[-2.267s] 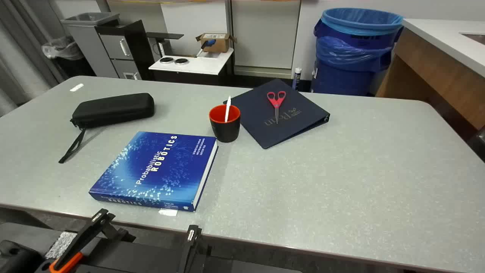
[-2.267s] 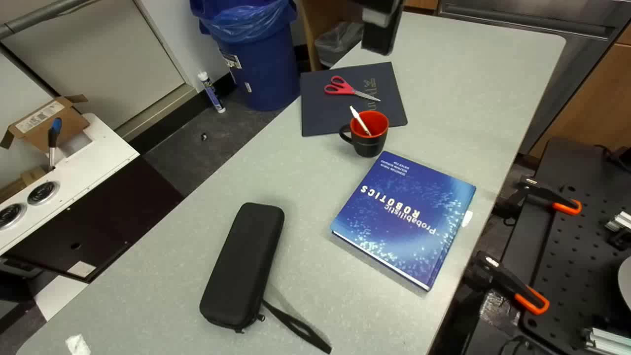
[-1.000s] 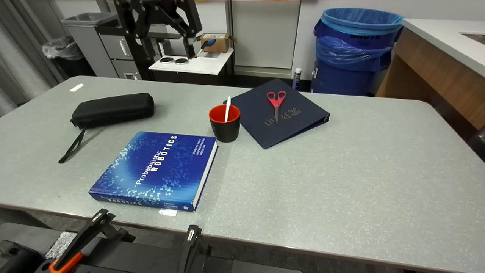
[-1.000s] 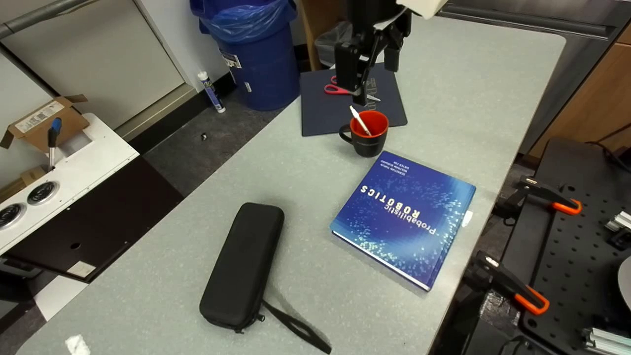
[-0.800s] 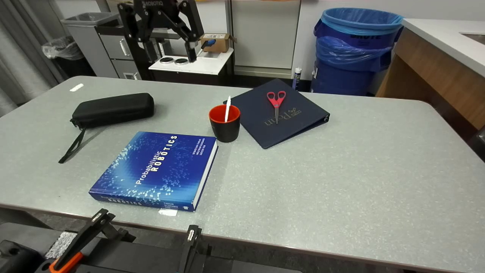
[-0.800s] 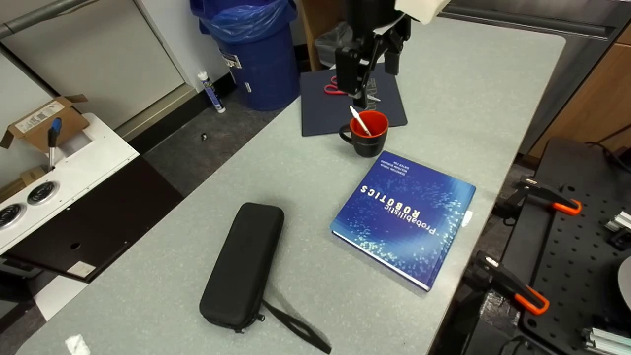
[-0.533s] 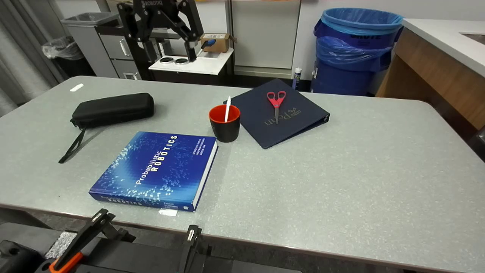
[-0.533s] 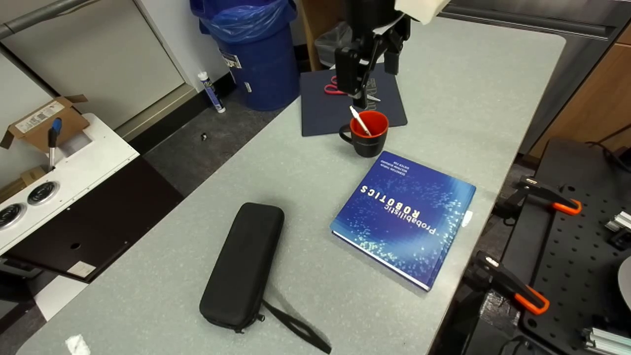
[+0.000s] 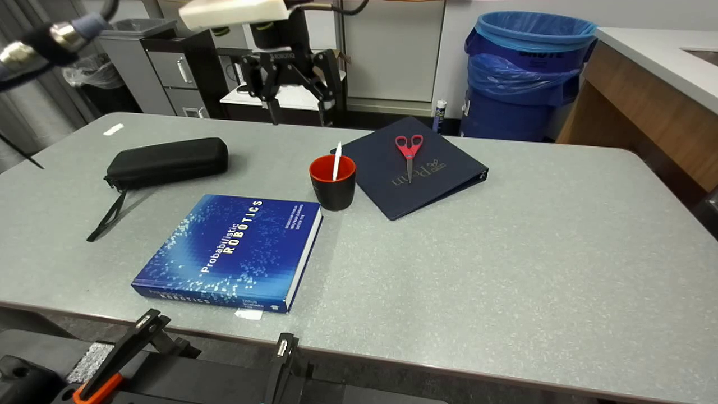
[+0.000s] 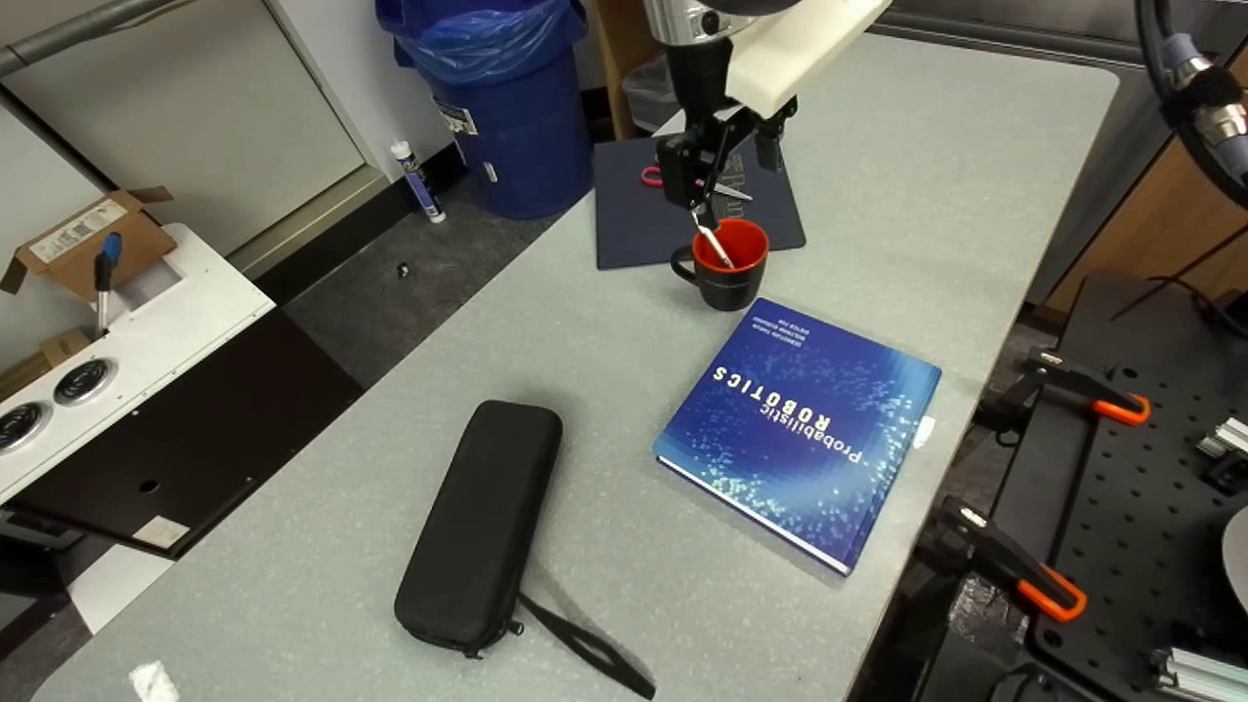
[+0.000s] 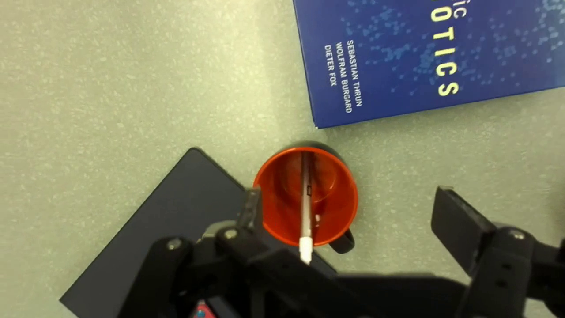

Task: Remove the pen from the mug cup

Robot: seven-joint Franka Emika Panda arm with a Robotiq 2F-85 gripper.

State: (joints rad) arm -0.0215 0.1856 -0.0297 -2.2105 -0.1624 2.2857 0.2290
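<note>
The mug cup (image 9: pixel 335 196) is dark outside and red inside, and stands upright on the table in both exterior views (image 10: pixel 729 291). The pen (image 9: pixel 337 163) is whitish-grey and leans in the mug, its white end above the rim (image 10: pixel 714 244). My gripper (image 9: pixel 300 116) is open and empty, above the table and higher than the mug (image 10: pixel 737 183). In the wrist view the open gripper (image 11: pixel 348 203) has the pen (image 11: pixel 306 203) and the mug (image 11: pixel 337 194) between its fingers in the picture, nearer the left finger. That finger covers part of the mug's rim.
A blue book (image 9: pixel 230 252) lies beside the mug. A dark binder (image 9: pixel 420 196) with red-handled scissors (image 9: pixel 409 154) on it lies on the mug's other side. A black case (image 9: pixel 168 163) with a strap lies farther off. Clamps (image 9: pixel 283 359) stand by the table edge.
The gripper came into view from above, then moved lower and to the right in an exterior view, closer to the mug. It stays open. The pen and mug have not moved.
</note>
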